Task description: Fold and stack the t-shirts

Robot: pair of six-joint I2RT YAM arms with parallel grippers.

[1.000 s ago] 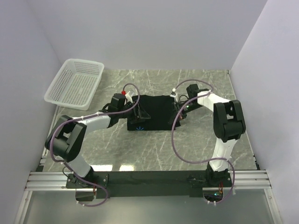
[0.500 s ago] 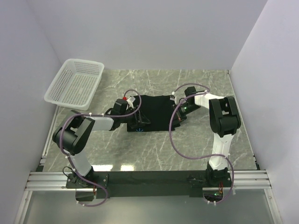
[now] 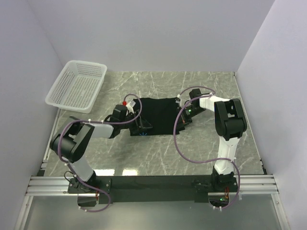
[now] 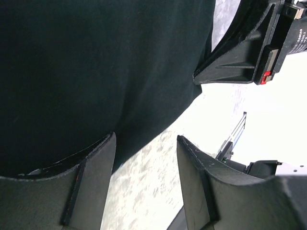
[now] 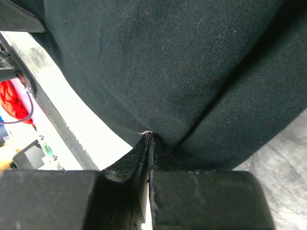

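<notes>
A black t-shirt (image 3: 160, 114) lies folded flat on the marble table, with a tiny light-blue mark at its near left corner. My left gripper (image 3: 143, 126) is low at that near left corner. In the left wrist view it is open (image 4: 146, 143): the cloth (image 4: 96, 62) lies by one finger and bare table shows between the jaws. My right gripper (image 3: 182, 116) is at the shirt's right edge. In the right wrist view it is shut (image 5: 148, 136) on a pinch of the cloth's edge (image 5: 182, 62). The right gripper also shows in the left wrist view (image 4: 249, 48).
A white mesh basket (image 3: 79, 86) stands at the far left of the table. White walls close the table on three sides. Purple cables loop over both arms. The black base rail (image 3: 153, 184) runs along the near edge.
My left arm has dropped lower and its gripper has slid toward the shirt's near left corner. The right gripper has shifted slightly and stays at the right edge.
</notes>
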